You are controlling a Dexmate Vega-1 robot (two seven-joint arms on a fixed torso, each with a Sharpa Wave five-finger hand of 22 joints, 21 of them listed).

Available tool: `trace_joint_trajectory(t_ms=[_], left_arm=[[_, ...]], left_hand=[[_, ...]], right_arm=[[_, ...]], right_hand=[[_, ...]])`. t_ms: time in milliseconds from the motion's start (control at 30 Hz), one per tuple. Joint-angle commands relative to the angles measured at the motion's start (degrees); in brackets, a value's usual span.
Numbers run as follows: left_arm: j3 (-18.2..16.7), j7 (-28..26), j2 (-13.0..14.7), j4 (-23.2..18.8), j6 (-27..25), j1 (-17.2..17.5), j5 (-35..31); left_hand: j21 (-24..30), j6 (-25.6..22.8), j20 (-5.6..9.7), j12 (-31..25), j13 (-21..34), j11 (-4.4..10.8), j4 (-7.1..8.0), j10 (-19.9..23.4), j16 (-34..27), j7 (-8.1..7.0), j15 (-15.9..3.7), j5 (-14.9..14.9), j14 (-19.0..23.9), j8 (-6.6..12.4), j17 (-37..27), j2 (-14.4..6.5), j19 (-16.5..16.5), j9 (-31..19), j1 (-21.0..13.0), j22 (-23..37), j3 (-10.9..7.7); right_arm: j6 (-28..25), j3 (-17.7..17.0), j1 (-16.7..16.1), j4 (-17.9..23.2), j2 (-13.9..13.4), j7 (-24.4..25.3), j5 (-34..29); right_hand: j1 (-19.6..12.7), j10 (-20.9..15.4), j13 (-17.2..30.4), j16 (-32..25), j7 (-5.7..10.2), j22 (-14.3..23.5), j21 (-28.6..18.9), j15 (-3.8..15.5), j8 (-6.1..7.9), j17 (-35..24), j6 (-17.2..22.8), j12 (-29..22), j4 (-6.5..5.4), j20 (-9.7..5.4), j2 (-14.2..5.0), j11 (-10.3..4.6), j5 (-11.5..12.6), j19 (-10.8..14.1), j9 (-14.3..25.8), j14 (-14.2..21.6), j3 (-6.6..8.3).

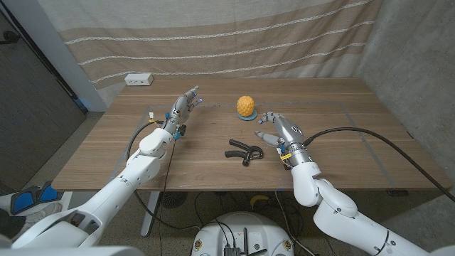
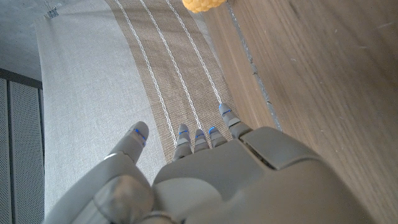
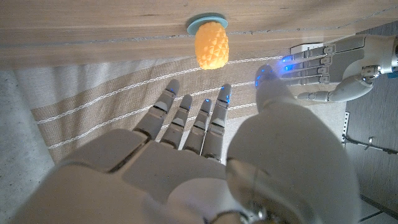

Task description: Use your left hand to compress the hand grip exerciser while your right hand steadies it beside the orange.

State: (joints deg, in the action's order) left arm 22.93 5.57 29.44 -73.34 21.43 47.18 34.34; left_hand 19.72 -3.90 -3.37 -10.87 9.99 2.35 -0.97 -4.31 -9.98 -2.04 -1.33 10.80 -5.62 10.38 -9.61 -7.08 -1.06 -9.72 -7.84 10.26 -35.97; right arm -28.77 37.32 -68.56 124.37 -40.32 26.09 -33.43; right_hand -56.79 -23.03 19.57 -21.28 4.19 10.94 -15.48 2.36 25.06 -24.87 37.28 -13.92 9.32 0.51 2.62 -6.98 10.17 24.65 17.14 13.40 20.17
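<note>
A black hand grip exerciser point(image 1: 240, 151) lies on the wooden table point(image 1: 213, 167) near the middle front. Behind it stands a bumpy orange fruit point(image 1: 246, 107) on a small teal base point(image 1: 245, 118); the fruit also appears in the left wrist view point(image 2: 202, 5) and the right wrist view point(image 3: 211, 44). My left hand point(image 1: 183, 107) hovers over the table's left part, fingers straight and apart, holding nothing, well away from the exerciser. My right hand point(image 1: 279, 130) is just right of the exerciser, fingers spread, empty, not touching it. The left hand point(image 3: 333, 65) also shows in the right wrist view.
A white power strip point(image 1: 139, 80) lies at the table's back left edge. A striped curtain point(image 1: 213, 35) hangs behind the table. Black cables run from both wrists across the table; the right one point(image 1: 370, 135) loops over the right side.
</note>
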Motion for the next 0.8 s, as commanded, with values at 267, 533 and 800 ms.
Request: trace_joint_trajectory(t_ms=[267, 533, 800], left_arm=[[-0.1, -0.5, 0.5, -1.3, -0.6, 0.6, 0.0], [0.0, -0.6, 0.5, -1.5, -0.7, 0.8, -0.1], [0.1, -0.4, 0.6, -1.3, -0.7, 0.7, -0.2]], left_hand=[[-0.1, -0.6, -0.14, -0.2, 0.1, -0.15, -0.38, 0.0, -0.2, -0.06, 0.02, 0.0, 0.1, 0.02, -0.1, -0.2, -0.6, -0.2, 0.5, 0.1, -0.10], [-0.2, -0.6, -0.15, -0.2, 0.1, -0.22, -0.45, 0.0, -0.2, -0.10, 0.04, 0.0, 0.1, 0.02, -0.1, -0.1, -0.6, -0.2, 0.7, 0.1, -0.08], [-0.3, -0.6, -0.16, -0.2, 0.1, -0.19, -0.50, 0.0, -0.2, -0.13, 0.02, 0.0, 0.1, 0.00, -0.2, -0.1, -0.6, -0.2, 0.8, 0.1, -0.06]], right_arm=[[-1.3, 1.9, 1.0, -1.2, 0.2, -2.6, -1.7], [-3.5, 2.7, 1.3, -1.3, 0.4, -3.7, -2.3], [-5.0, 3.4, 1.7, -1.6, 0.6, -4.5, -2.8]], right_hand=[[-1.5, -0.4, 0.6, -0.6, -0.05, 0.1, 0.2, 7.79, 1.39, -0.6, 0.4, -0.4, -0.05, -0.66, -1.36, -0.39, 0.5, 0.2, 1.0, -0.1, -0.06], [-1.8, 0.1, 0.9, -0.6, -0.10, 0.1, 0.3, 7.54, 1.61, -0.8, -0.9, -0.2, -0.11, -0.44, -1.40, -0.28, 0.3, 0.0, 1.6, -0.4, -0.41], [-1.8, 0.1, 1.1, -0.6, -0.15, 0.1, 0.4, 7.33, 2.02, -0.9, -1.1, -0.2, -0.14, -0.28, -1.27, -0.08, 0.2, -0.1, 2.0, -0.6, -0.72]])
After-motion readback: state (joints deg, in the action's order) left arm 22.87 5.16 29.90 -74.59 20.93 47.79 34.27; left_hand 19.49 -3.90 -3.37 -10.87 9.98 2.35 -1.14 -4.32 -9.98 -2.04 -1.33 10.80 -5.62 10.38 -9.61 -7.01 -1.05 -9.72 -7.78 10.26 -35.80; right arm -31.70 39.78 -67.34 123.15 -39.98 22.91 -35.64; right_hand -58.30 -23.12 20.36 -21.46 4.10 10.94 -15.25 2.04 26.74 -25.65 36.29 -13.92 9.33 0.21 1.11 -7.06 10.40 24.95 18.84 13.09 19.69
